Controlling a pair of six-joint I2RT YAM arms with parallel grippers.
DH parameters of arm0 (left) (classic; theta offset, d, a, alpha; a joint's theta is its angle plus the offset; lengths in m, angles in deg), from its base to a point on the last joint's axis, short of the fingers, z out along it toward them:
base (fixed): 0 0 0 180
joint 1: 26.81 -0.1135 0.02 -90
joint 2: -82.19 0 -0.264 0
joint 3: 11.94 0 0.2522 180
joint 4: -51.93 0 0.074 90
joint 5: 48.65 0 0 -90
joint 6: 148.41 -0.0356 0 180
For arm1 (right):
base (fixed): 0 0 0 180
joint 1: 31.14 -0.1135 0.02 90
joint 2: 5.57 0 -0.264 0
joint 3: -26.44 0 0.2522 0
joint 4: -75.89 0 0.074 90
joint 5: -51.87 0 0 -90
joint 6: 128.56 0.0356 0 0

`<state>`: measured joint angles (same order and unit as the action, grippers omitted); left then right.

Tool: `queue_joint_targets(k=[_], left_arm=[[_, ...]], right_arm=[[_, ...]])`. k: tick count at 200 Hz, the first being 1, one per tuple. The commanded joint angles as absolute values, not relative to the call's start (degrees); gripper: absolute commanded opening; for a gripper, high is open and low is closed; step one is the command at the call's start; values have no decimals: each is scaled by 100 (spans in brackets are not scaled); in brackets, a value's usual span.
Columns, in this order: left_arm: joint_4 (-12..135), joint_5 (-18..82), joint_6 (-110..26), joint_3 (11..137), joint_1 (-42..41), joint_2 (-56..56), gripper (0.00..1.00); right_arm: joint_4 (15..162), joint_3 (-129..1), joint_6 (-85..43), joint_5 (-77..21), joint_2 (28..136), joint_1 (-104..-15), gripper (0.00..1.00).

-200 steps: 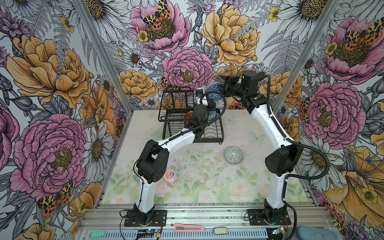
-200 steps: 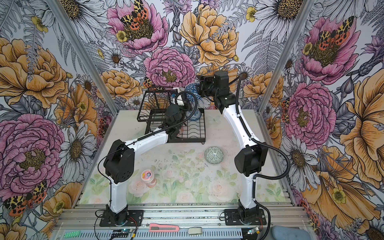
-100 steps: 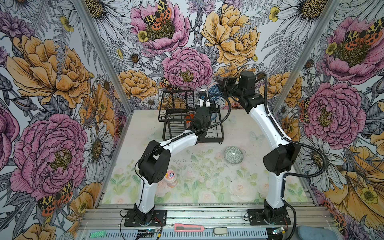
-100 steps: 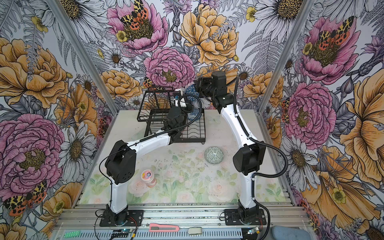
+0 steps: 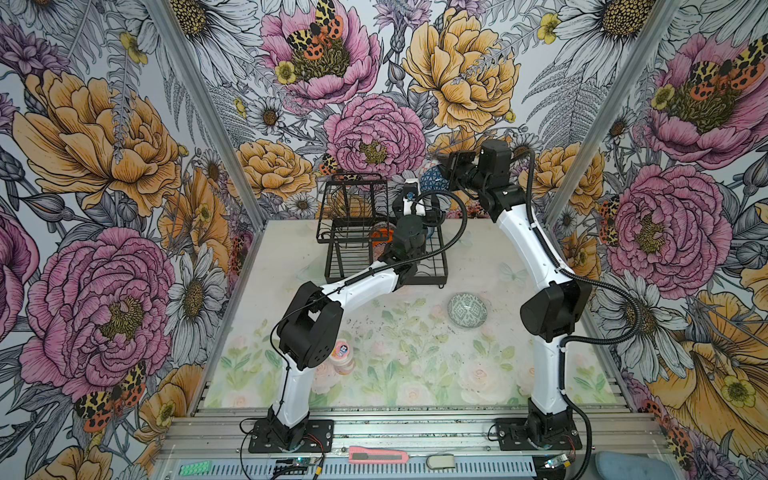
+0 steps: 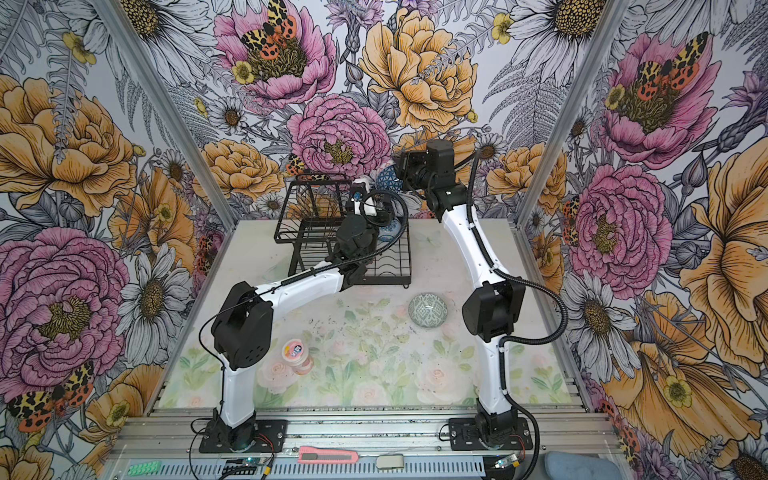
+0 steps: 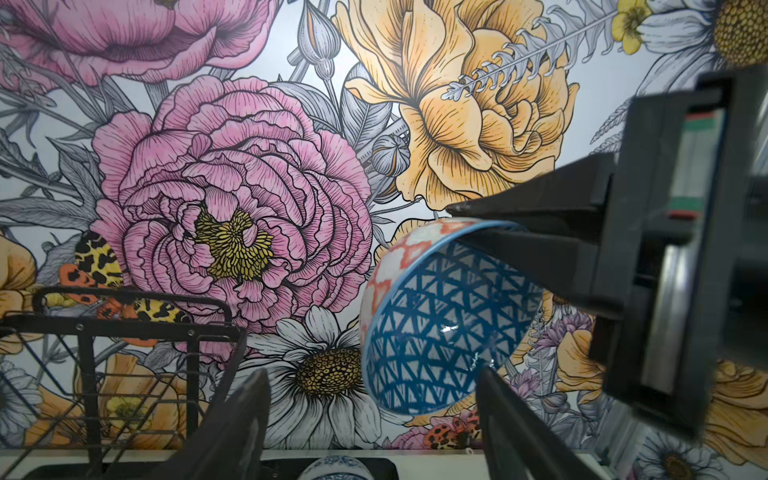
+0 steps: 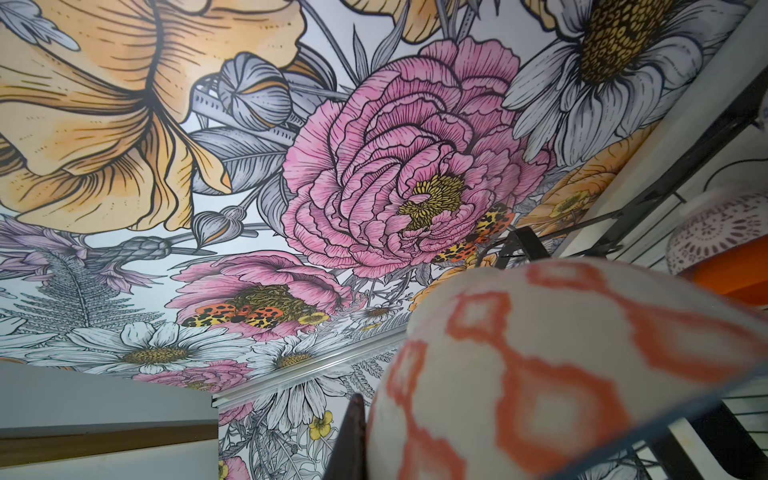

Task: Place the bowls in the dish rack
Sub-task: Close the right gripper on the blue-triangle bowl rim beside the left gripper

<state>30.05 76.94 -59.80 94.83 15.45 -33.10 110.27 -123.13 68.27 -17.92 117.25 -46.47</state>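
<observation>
My right gripper point(image 7: 462, 223) is shut on the rim of a bowl point(image 7: 444, 324) with blue triangles inside and an orange-and-white outside. It holds the bowl point(image 5: 431, 181) tilted in the air by the back wall, above the far end of the black wire dish rack point(image 5: 432, 266). My left gripper point(image 7: 374, 436) is open just below the bowl, with nothing between its fingers. An orange bowl point(image 5: 380, 237) and a white-blue floral bowl point(image 6: 391, 229) sit in the rack. A grey-green bowl point(image 5: 467, 309) lies on the table near the rack's front right corner.
The rack's taller wire basket point(image 5: 351, 208) stands at its left end, close to my left arm. A small pink-lidded jar point(image 5: 343, 353) sits on the table by the left arm's elbow. The back wall is right behind the held bowl.
My right gripper has shut on the bowl's rim. My left gripper let go of the bowl and drew back a little below it.
</observation>
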Motion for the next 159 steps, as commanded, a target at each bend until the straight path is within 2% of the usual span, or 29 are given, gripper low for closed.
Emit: queue_joint_targets(k=[1, 33, 100, 159], left_arm=[[3262, 7859, -5892, 9620, 1543, -3120, 98], [4153, 7681, -5388, 9687, 1456, -2893, 99], [7412, 6684, -4876, 10799, 1358, -2558, 99], [9057, 4828, -4972, 11170, 797, -2057, 99]], right_arm=[[10600, -12728, 6644, -1741, 11750, -4528, 0], [10578, -12746, 6412, -1618, 11735, -4230, 0], [10581, -12133, 5238, -1075, 11386, -3902, 0], [10563, -11208, 3635, -1262, 10904, -4124, 0]])
